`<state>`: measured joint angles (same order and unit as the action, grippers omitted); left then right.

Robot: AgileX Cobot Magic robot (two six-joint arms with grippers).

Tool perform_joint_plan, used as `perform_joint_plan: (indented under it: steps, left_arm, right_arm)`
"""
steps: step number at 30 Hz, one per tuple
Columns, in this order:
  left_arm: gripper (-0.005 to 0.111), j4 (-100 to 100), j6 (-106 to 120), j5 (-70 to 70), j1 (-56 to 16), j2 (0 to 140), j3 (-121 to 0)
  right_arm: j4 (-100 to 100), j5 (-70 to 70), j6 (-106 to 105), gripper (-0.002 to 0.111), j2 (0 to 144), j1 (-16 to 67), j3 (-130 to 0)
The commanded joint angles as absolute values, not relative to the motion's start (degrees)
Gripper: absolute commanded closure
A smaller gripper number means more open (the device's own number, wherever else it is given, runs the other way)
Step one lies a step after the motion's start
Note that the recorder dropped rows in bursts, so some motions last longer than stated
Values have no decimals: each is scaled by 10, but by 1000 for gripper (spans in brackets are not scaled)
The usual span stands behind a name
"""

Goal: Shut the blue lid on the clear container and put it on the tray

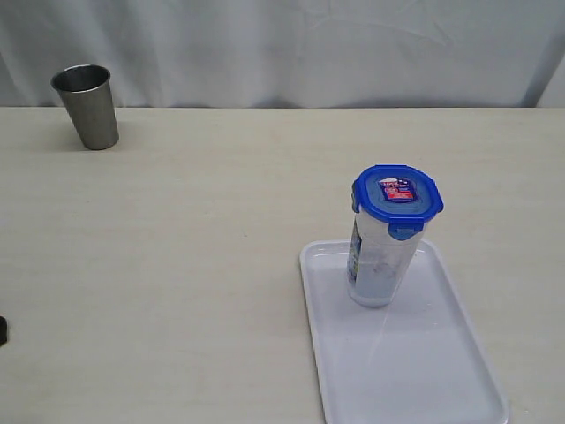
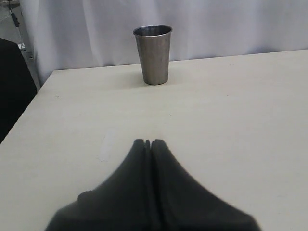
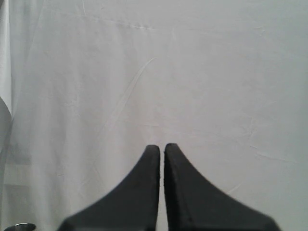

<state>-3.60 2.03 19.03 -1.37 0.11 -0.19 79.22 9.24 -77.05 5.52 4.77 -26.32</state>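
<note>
The left tool (image 2: 149,143), fingers pressed together and empty, hangs over the worktop (image 2: 240,120), a steel cup (image 2: 154,53) beyond. The right tool (image 3: 162,147), likewise pinched together and empty, faces a white curtain (image 3: 192,72). Seen from the exterior camera, the clear container (image 1: 380,265), the blue lid (image 1: 397,199) seated on it, stands upright on the tray (image 1: 424,371), far-left part, away from both tools.
</note>
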Motion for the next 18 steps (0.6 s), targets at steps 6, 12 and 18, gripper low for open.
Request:
perform_joint_plan:
  steps: [6, 12, 18]
  left_arm:
    - [107, -28, 27, 186, -14, 0, 0]
    - [107, -28, 27, 186, -14, 0, 0]
    - [107, -30, 27, 184, -14, 0, 0]
  right_arm:
    - [793, 91, -772, 104, 52, 49, -260]
    - [793, 91, -772, 104, 52, 49, -260]
    - [793, 91, -772, 104, 52, 49, -260]
